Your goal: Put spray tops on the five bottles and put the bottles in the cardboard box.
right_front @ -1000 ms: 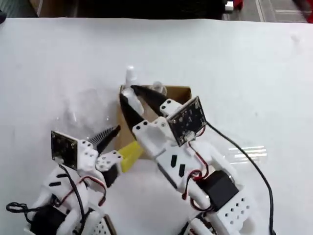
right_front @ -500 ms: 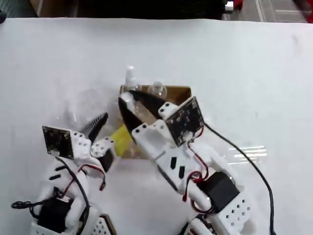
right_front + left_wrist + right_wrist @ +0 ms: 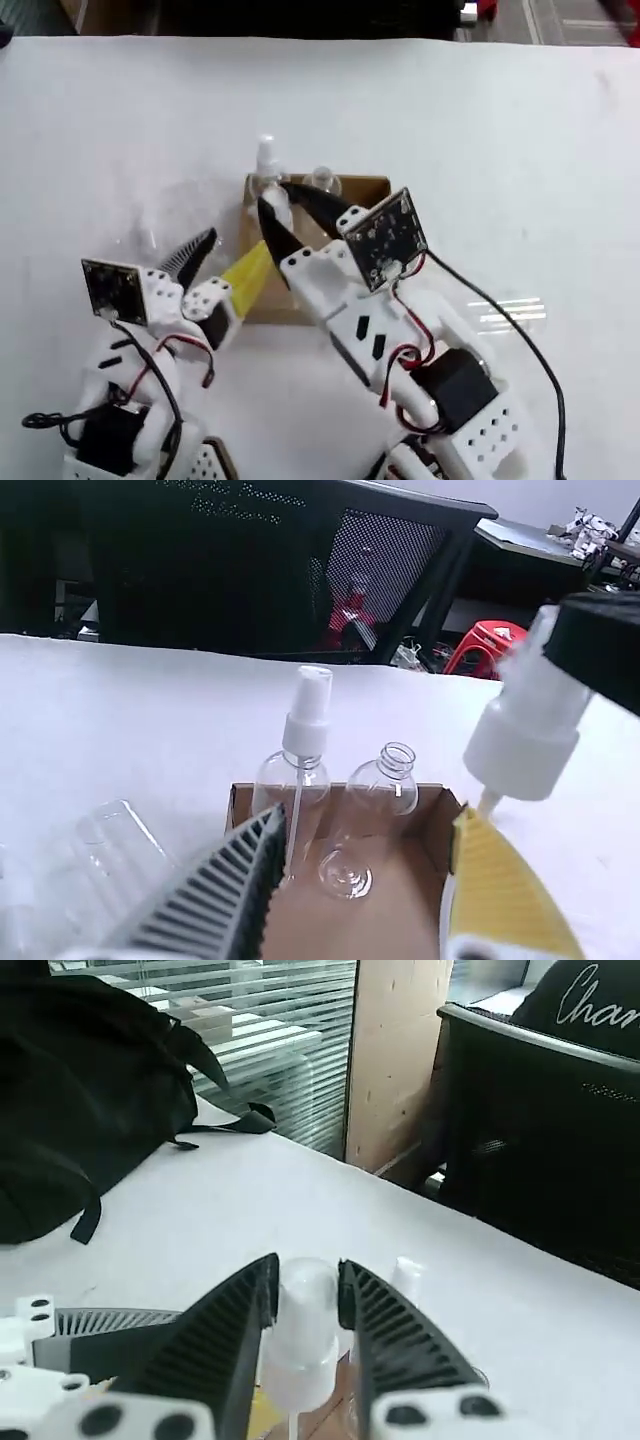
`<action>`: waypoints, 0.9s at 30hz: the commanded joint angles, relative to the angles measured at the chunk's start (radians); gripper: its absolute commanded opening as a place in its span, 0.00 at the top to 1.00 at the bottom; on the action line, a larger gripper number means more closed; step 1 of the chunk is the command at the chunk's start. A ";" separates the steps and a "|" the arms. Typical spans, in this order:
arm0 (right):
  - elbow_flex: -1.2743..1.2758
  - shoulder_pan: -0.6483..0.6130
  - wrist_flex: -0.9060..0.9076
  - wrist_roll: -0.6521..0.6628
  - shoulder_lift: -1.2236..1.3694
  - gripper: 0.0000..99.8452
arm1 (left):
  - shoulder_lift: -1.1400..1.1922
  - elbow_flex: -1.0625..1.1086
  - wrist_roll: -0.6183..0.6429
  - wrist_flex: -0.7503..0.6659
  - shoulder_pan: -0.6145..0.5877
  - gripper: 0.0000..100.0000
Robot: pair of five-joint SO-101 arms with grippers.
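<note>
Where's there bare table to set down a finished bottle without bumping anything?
Right of the cardboard box the table is bare, as is the strip beyond it. Crowded: left of the box, where clear bottles lie by the left end effector, and over the box, where the right end effector holds a spray top.
</note>
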 commanded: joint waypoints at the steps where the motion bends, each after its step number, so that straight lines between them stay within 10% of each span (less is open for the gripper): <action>1: -0.049 0.010 -0.027 -0.003 -0.001 0.98 | -0.008 -0.009 0.006 -0.023 0.001 0.75; 27: -0.021 -0.067 0.004 0.005 -0.008 0.98 | -0.008 0.025 0.005 -0.043 0.062 0.75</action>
